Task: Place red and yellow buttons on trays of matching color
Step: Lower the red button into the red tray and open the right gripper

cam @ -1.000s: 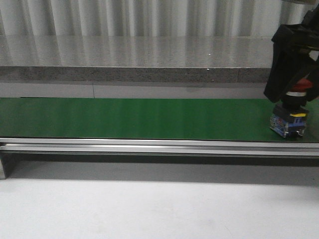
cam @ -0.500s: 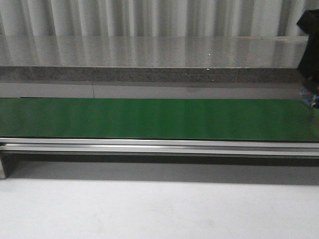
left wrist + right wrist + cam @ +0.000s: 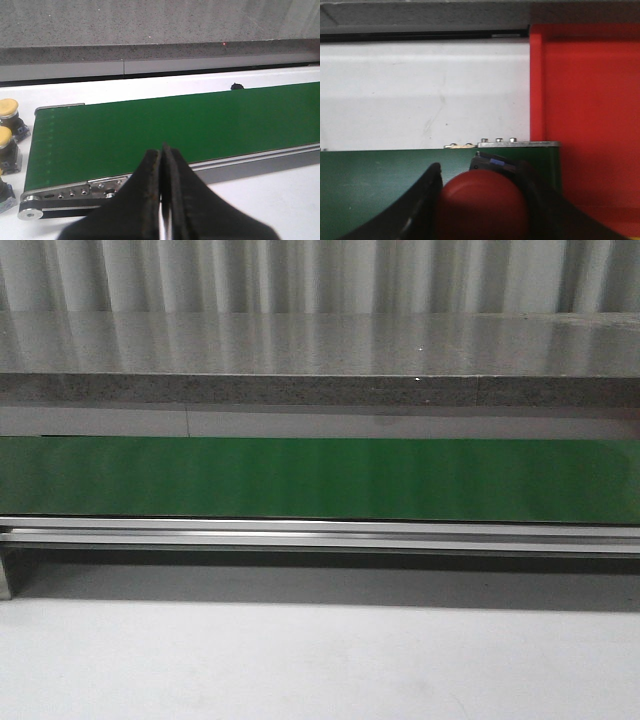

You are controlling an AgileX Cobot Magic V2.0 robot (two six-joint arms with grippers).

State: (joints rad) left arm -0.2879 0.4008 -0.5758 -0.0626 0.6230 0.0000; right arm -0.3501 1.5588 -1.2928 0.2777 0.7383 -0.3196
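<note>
In the right wrist view my right gripper (image 3: pixel 482 200) is shut on a red button (image 3: pixel 482 205) with a dark base, held above the end of the green belt (image 3: pixel 375 185). The red tray (image 3: pixel 590 115) lies just beside it. In the left wrist view my left gripper (image 3: pixel 162 165) is shut and empty, over the near edge of the green belt (image 3: pixel 165 125). Two yellow buttons (image 3: pixel 9 107) (image 3: pixel 6 142) stand off the belt's end. The front view shows the belt (image 3: pixel 320 478) and neither gripper. Only a sliver of the yellow tray is in view.
A dark button base (image 3: pixel 4 192) sits partly cut off beside the yellow buttons. A grey stone ledge (image 3: pixel 320 350) runs behind the belt. The belt's metal rail (image 3: pixel 320 536) runs along its front, with the white table (image 3: pixel 320 660) before it.
My right gripper lifted the red button off the belt's right end and moved right, out of the front view.
</note>
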